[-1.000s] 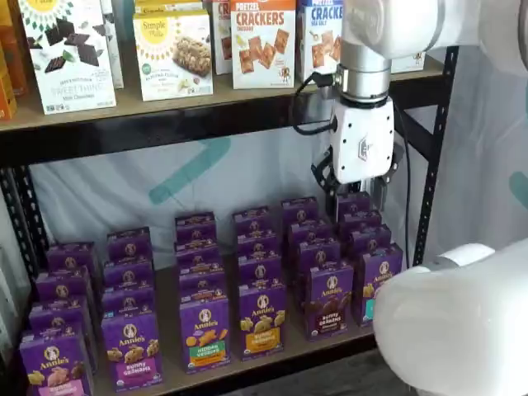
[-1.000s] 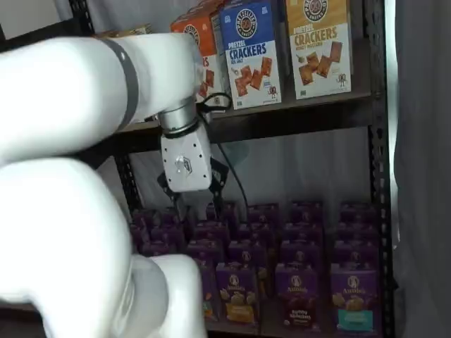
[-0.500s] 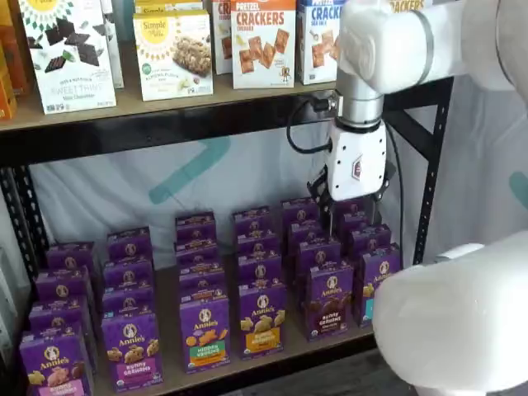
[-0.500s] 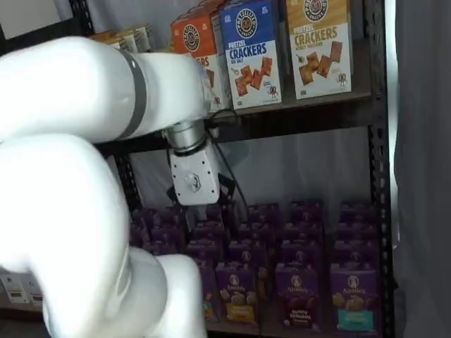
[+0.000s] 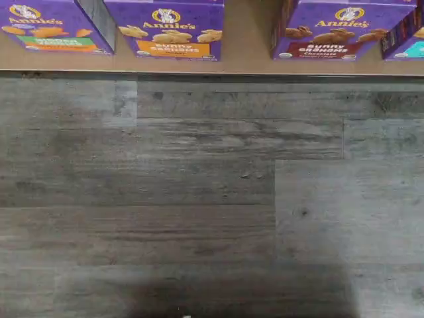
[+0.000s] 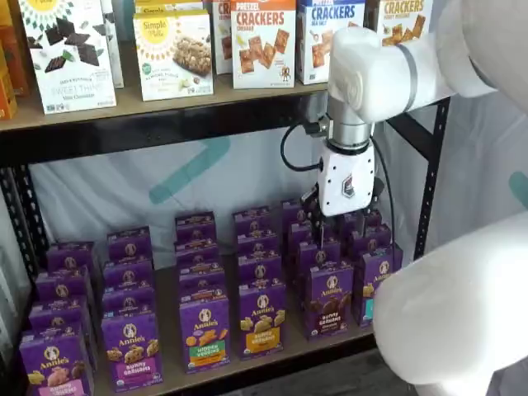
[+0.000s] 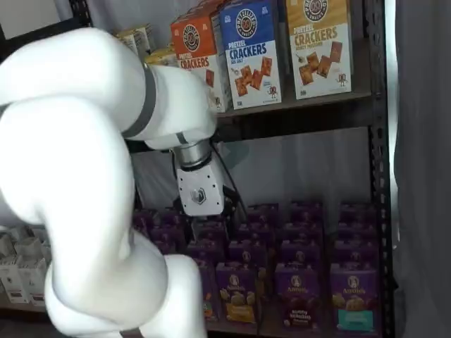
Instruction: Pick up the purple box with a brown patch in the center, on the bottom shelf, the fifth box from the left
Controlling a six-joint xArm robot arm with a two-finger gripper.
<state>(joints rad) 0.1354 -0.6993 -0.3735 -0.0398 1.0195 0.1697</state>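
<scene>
I see the white arm [image 6: 429,66] filling much of both shelf views, its wrist hanging in front of the rack; below it the bottom shelf [image 6: 169,285] carries rows of purple cartons, and the upper shelf [image 6: 124,103] holds cracker boxes [image 6: 262,41]; the gripper [image 6: 342,227] hangs over the floor in front of the bottom shelf, its black fingers spread wide with nothing between them; the purple box [image 6: 330,299] with the brown band stands upright at the front edge, just beside a teal-banded carton [image 6: 375,280]; the wrist view shows its face [image 5: 331,30] above grey plank floor [image 5: 199,199].
</scene>
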